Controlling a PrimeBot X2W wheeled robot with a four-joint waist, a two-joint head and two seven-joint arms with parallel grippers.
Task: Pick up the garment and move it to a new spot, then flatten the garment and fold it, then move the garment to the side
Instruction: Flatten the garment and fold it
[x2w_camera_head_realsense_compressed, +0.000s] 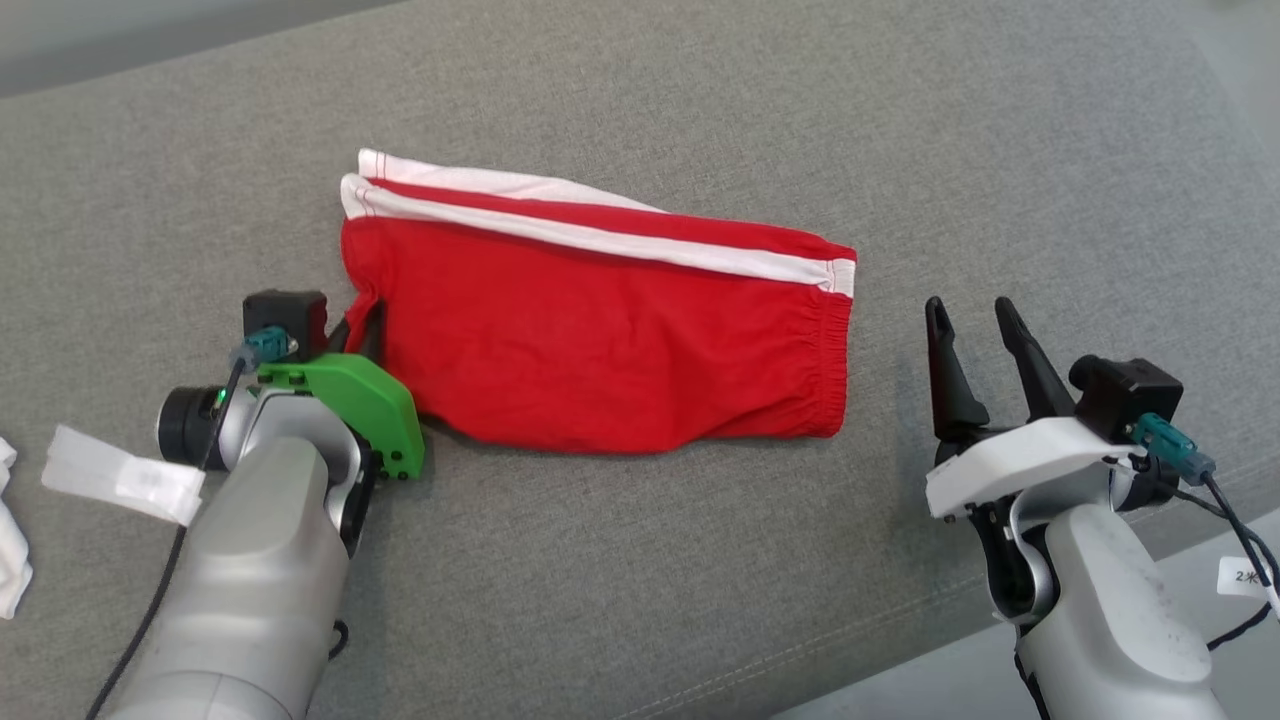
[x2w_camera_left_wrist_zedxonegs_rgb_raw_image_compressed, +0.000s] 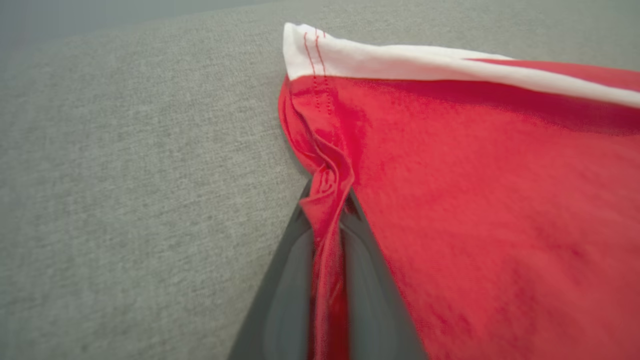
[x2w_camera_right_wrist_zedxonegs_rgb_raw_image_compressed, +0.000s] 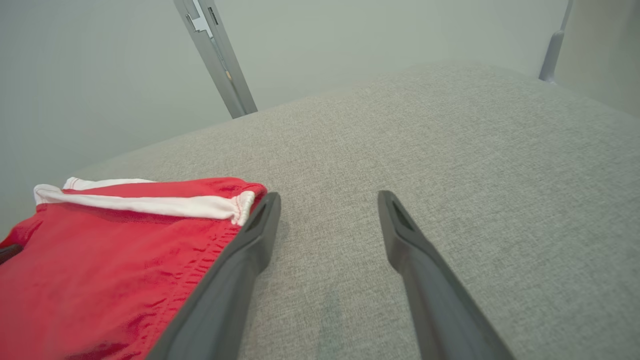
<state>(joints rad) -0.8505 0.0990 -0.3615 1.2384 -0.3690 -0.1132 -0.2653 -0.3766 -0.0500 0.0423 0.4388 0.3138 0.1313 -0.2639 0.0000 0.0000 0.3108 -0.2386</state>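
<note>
On the grey woven surface (x2w_camera_head_realsense_compressed: 700, 580), folded red cotton shorts with white stripes (x2w_camera_head_realsense_compressed: 600, 340), left gripper (x2w_camera_head_realsense_compressed: 362, 318) pinched shut on the hem (x2w_camera_left_wrist_zedxonegs_rgb_raw_image_compressed: 325, 190), right gripper (x2w_camera_head_realsense_compressed: 970, 312) gaping empty nearby; probably the flatten-and-fold step, calling for a short straightening tug.

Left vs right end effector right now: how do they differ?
Left end effector is shut, pinching the hem of the red shorts with white stripes; right end effector is open and empty, beside the waistband. Left carries a green plastic cover; right a white one. Both have two long dark fingers over the grey fabric surface.
</note>
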